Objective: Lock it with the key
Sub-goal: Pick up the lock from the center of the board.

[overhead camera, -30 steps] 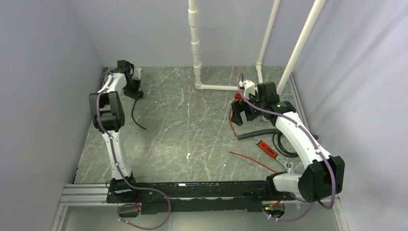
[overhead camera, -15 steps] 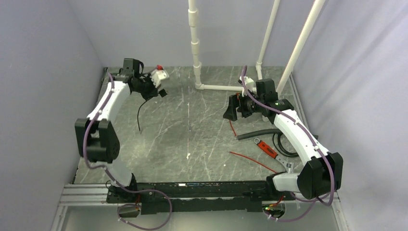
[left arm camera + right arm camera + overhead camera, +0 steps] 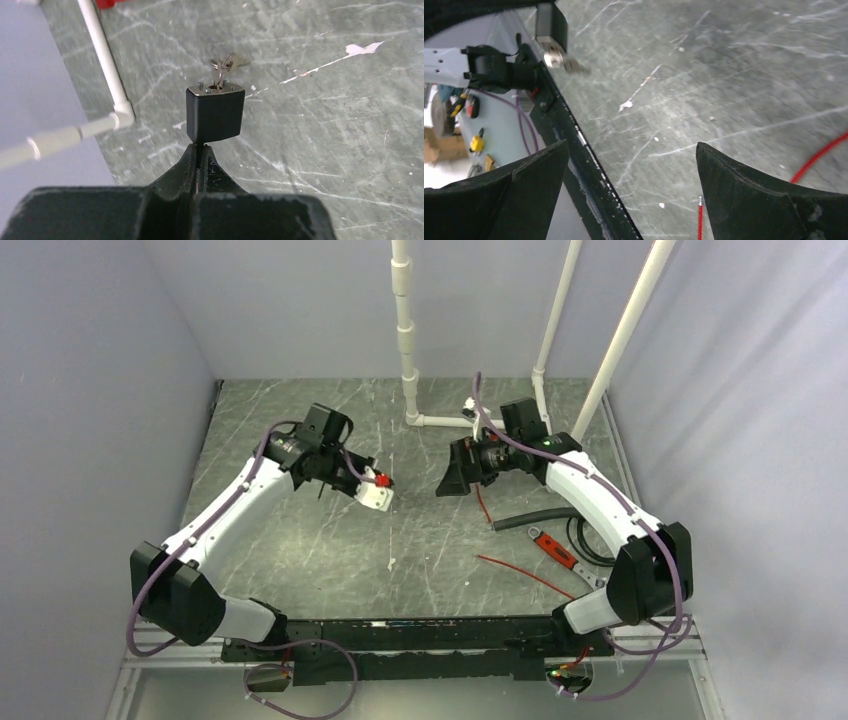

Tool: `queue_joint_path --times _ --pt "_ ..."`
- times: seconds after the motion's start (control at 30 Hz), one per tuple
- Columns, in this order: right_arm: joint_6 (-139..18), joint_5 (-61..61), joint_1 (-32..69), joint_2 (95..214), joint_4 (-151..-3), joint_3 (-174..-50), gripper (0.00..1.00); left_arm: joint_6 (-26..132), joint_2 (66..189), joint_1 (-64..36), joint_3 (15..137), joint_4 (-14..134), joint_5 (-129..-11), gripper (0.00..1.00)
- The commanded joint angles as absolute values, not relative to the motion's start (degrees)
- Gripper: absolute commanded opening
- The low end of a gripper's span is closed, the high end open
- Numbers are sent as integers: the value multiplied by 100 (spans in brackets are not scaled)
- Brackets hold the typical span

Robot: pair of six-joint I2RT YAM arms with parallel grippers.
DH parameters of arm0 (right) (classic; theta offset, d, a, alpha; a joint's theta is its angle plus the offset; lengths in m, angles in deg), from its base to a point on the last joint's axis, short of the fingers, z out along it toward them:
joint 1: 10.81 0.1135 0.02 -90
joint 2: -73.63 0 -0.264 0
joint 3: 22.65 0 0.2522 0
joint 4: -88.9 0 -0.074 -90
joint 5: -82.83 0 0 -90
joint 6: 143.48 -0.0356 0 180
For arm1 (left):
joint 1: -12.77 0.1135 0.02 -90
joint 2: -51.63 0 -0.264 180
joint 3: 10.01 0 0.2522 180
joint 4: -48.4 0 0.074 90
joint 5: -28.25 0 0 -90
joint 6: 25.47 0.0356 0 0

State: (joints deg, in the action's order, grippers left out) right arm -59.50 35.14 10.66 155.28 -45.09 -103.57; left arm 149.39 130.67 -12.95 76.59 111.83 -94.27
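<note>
A black padlock [image 3: 215, 112] with a silver key [image 3: 223, 64] in its keyhole sticks out from my left gripper [image 3: 201, 148], whose jaws are pressed together on the lock's hidden near end. In the top view the left gripper [image 3: 340, 472] hovers over the floor's left-middle. My right gripper [image 3: 450, 480] is open and empty, facing left toward the lock. In the right wrist view the padlock [image 3: 551, 22] and key [image 3: 558, 59] show at the upper left, well beyond the wide-open right gripper [image 3: 631, 146].
White PVC pipes [image 3: 405, 340] stand at the back centre and right. A red wire [image 3: 525, 573], a black hose [image 3: 535, 518], a red-handled tool [image 3: 555, 549] and a coiled black cable [image 3: 592, 540] lie on the floor at the right.
My left arm has swung from the back-left corner to the floor's middle, carrying the padlock. My right gripper has turned and moved left toward it.
</note>
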Motion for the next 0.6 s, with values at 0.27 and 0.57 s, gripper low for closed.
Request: queue_joint_path --times 0.27,0.57 --pt "-5710 4093 2009 16550 -4150 -11633 99 15625 13043 -2476 7749 11279 -8928 0" --pt "-5466 3978 2478 17017 -3764 -11905 90 15495 13178 -2818 7796 11162 -8648 0"
